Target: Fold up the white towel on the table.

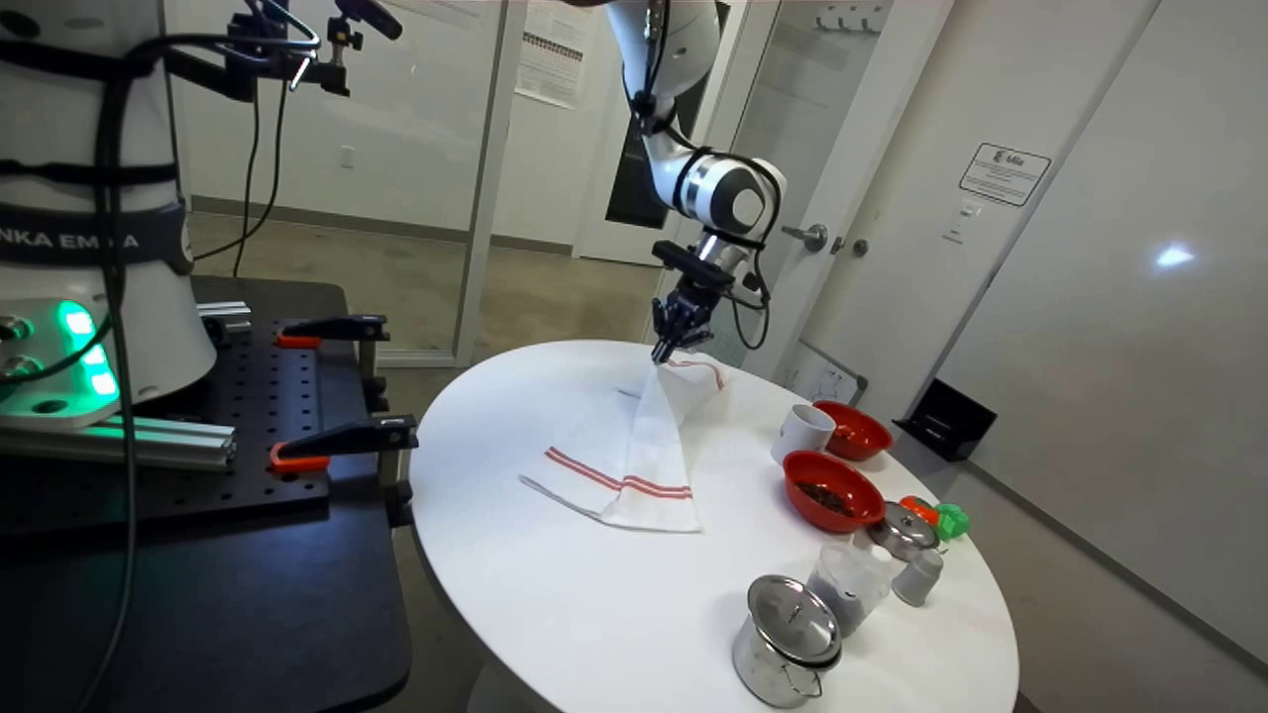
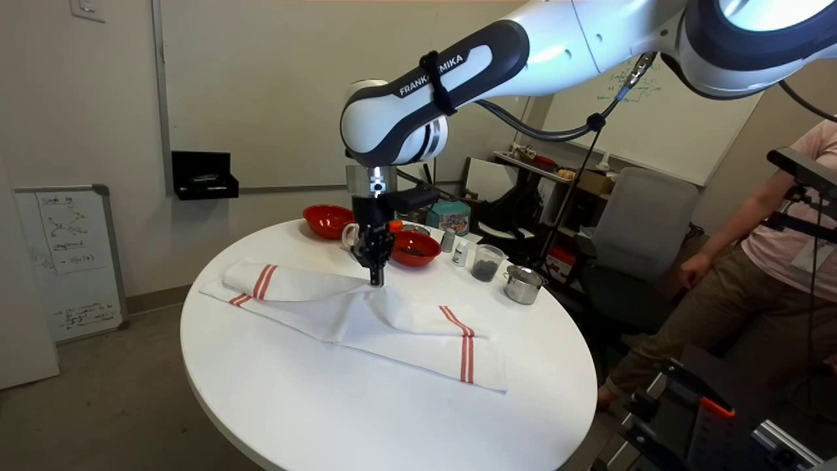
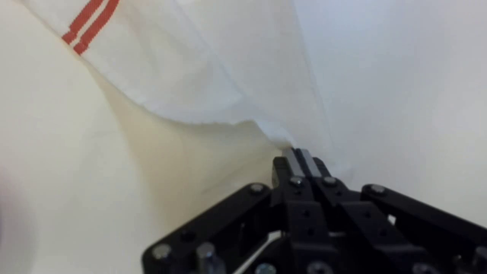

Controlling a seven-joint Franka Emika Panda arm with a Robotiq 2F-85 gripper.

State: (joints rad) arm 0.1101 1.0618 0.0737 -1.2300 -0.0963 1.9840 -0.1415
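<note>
The table (image 2: 366, 418) bears a rumpled, red-striped white towel (image 2: 353, 319).

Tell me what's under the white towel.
The white towel lies on the table, which seems to show, shaded, in the wrist view beneath the part the end effector pinches up. Anything under the flat parts is covered.

Towel (image 1: 649, 446) located on table (image 1: 594, 594), centre of an exterior view.
Right of towel: mug (image 1: 802, 434) beside two bowls (image 1: 812, 512). Below these: cup (image 1: 842, 576), with pot (image 1: 775, 662) at its lower left. Bench (image 1: 238, 614), lower left of frame.
</note>
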